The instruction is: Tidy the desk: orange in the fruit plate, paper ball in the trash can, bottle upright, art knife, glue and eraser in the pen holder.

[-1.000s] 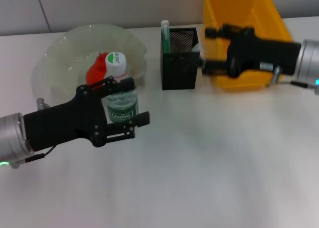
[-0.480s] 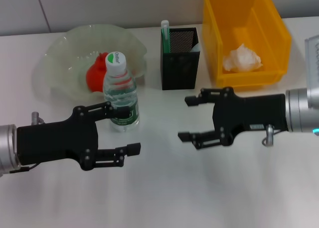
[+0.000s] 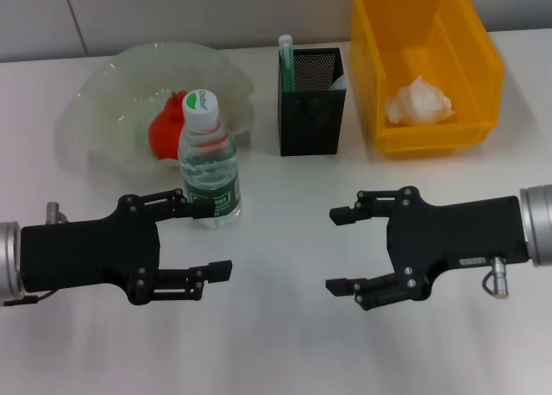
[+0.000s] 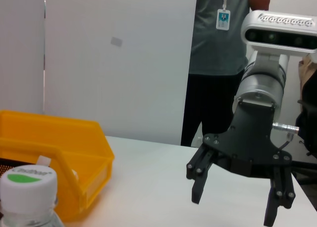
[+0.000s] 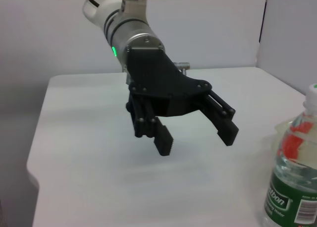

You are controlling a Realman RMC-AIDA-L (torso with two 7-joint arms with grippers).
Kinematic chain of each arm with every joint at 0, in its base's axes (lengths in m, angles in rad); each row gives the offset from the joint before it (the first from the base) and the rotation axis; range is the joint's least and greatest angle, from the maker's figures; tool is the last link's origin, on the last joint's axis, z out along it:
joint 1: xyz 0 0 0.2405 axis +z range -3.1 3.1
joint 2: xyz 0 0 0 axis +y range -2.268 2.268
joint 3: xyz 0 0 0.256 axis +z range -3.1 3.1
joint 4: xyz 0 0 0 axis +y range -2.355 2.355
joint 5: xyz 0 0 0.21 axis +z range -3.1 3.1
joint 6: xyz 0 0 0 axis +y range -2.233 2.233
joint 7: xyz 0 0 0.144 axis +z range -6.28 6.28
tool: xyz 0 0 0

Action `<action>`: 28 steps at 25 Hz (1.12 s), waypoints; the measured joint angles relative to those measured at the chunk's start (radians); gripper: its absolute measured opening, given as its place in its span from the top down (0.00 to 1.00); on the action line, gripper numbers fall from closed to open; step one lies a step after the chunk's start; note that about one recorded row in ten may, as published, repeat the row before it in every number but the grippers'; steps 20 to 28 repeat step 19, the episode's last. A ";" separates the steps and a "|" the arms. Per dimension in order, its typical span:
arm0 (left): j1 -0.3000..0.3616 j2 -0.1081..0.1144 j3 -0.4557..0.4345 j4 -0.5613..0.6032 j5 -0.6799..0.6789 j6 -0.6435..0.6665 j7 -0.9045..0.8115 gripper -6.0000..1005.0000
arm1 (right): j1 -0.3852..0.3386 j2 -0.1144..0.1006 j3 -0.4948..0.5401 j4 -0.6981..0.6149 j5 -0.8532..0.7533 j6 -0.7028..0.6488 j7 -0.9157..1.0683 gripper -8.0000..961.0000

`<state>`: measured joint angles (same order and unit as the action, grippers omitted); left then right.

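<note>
Both grippers, left (image 3: 200,240) and right (image 3: 347,249), gape wide, empty; retreat yours low-left without nudging the upright bottle (image 3: 207,169).

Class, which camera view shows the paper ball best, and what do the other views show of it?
The head view: the paper ball lies fully visible inside the trash can. The left wrist view shows the bin's near side and part of its inside, with a small white scrap at its rim, possibly the ball. The right wrist view misses it entirely.
</note>
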<state>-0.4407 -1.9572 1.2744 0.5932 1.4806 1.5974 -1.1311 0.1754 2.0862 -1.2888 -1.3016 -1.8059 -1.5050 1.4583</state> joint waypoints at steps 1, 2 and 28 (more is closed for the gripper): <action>0.000 0.000 0.000 0.000 0.000 0.000 0.000 0.19 | -0.005 0.000 0.000 -0.011 0.000 -0.003 0.000 0.14; 0.000 0.000 0.000 0.000 0.000 0.000 0.000 0.19 | -0.010 0.000 0.001 -0.022 0.000 -0.008 -0.001 0.14; 0.001 -0.005 -0.013 0.006 0.021 -0.001 -0.010 0.19 | -0.010 0.000 -0.010 -0.027 0.001 -0.009 -0.002 0.14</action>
